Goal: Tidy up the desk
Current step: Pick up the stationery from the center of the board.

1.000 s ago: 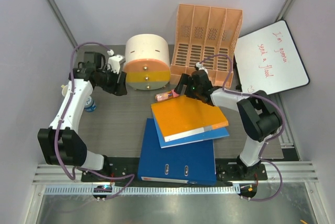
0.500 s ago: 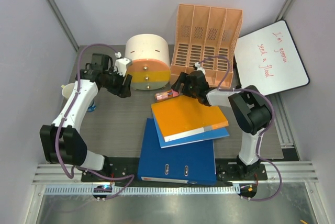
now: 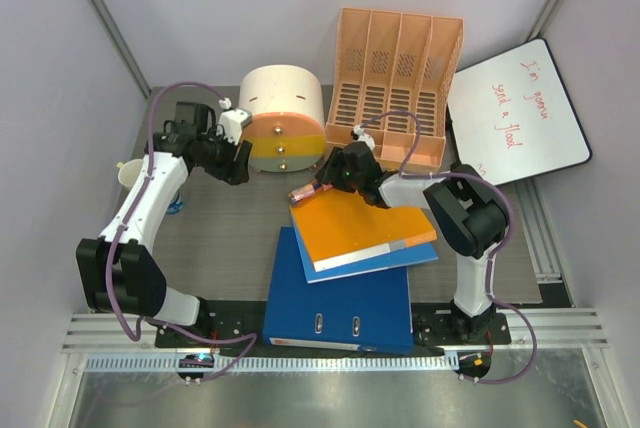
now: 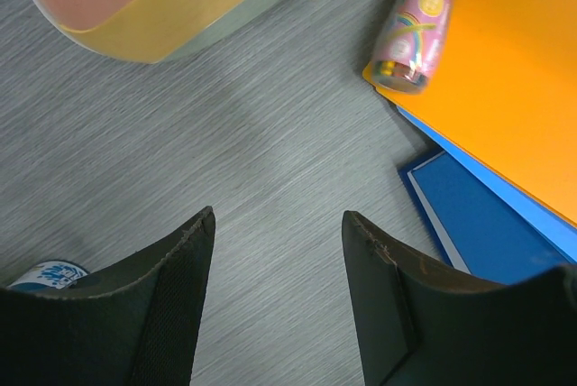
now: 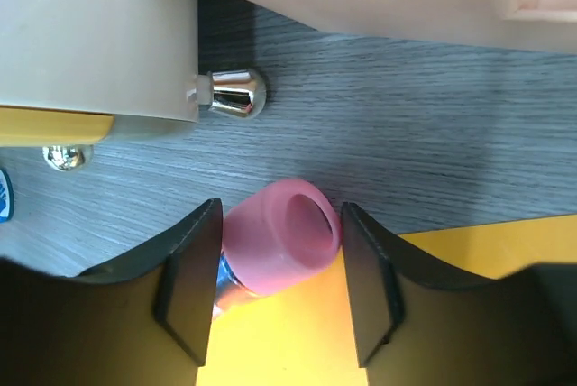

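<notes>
The desk (image 3: 225, 238) is a dark grey wood-grain top. A pink tube of coloured pencils (image 3: 305, 191) lies at the far corner of an orange folder (image 3: 360, 223). My right gripper (image 3: 322, 183) is open, its jaws either side of the tube's pink cap (image 5: 284, 237); both fingers are close against it. My left gripper (image 3: 238, 163) is open and empty over bare desk (image 4: 270, 133), just in front of the round drawer unit (image 3: 283, 118). The tube also shows in the left wrist view (image 4: 415, 30).
The orange folder lies on a blue binder (image 3: 340, 303) at the front. An orange file rack (image 3: 400, 83) stands at the back, a whiteboard (image 3: 515, 113) at the right. A cup (image 3: 127, 173) and a small blue-capped bottle (image 3: 175, 206) sit by the left edge.
My right gripper has moved left along the folder's far edge onto the tube's cap, and the tube shifted a little left. My left gripper moved right toward the drawer unit, then held still.
</notes>
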`<action>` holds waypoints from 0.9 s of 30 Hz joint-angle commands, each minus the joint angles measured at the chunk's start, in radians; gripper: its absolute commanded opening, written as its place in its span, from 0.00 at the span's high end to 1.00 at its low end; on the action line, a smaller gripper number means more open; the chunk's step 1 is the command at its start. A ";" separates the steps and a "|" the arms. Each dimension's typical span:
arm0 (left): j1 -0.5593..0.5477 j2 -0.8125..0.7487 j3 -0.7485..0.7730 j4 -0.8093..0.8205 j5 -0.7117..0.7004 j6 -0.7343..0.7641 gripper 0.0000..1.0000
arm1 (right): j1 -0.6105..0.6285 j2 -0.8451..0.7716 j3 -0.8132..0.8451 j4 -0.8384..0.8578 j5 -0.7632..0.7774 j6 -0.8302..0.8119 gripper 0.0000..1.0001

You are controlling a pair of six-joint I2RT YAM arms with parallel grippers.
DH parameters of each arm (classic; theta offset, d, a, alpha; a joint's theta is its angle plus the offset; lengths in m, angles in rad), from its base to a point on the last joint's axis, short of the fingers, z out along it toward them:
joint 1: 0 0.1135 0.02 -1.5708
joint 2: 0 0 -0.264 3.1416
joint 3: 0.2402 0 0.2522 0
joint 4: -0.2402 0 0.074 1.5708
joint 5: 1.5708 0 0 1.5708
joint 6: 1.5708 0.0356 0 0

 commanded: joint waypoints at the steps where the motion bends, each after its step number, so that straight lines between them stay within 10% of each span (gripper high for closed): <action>1: 0.001 -0.015 0.007 0.032 -0.009 0.009 0.41 | 0.001 -0.011 -0.021 0.005 0.046 0.003 0.55; 15: 0.001 -0.023 0.023 0.027 -0.012 0.000 0.41 | 0.005 -0.156 -0.048 -0.100 0.120 -0.081 0.99; 27: 0.003 -0.026 0.021 0.033 -0.005 -0.005 0.41 | 0.025 -0.411 0.109 -0.324 0.336 -0.379 0.99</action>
